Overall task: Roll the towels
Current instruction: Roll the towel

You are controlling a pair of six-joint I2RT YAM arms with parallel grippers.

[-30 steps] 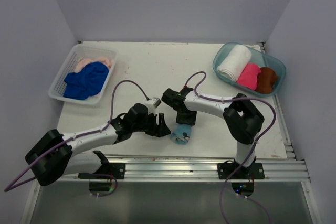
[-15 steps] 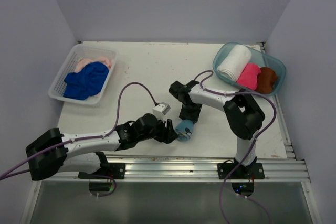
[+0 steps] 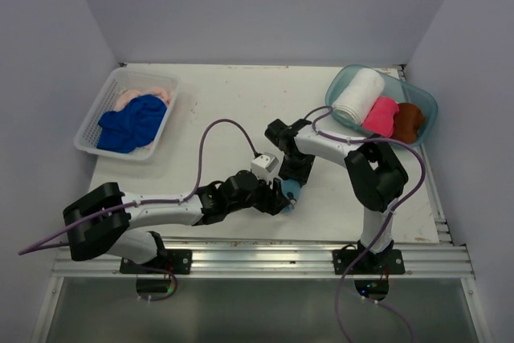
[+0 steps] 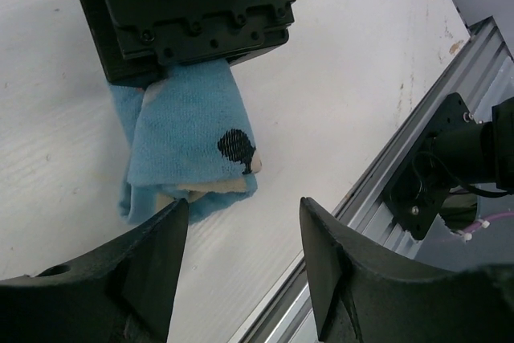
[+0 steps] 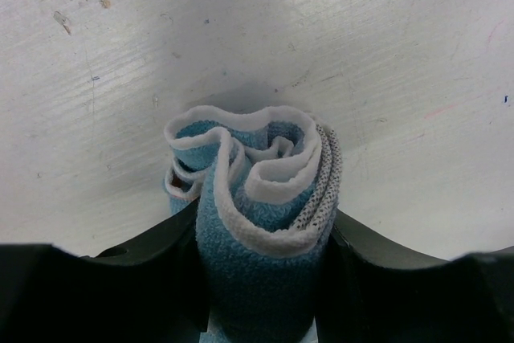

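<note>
My right gripper (image 5: 261, 256) is shut on a rolled light blue towel (image 5: 257, 198), whose spiral end with white edging faces the wrist camera. In the top view the same towel (image 3: 289, 191) sits at the table's front centre, under the right gripper (image 3: 291, 176). The left gripper (image 4: 243, 267) is open just beside and below the towel (image 4: 186, 136), with nothing between its fingers (image 4: 152, 259). In the top view the left gripper (image 3: 275, 200) is right next to the roll. White (image 3: 359, 95), hot pink (image 3: 381, 116) and brown (image 3: 408, 121) towels lie rolled in the teal tub. Royal blue (image 3: 131, 123) and peach (image 3: 147, 95) towels lie loose in the basket.
The clear teal tub (image 3: 427, 103) stands at the back right and the white lattice basket (image 3: 91, 124) at the back left. An aluminium rail (image 3: 305, 256) runs along the table's front edge, close to both grippers. Purple cables loop over the arms.
The left arm has swung right along the front edge until its open gripper reached the roll. The right gripper has carried the towel slightly right and back.
</note>
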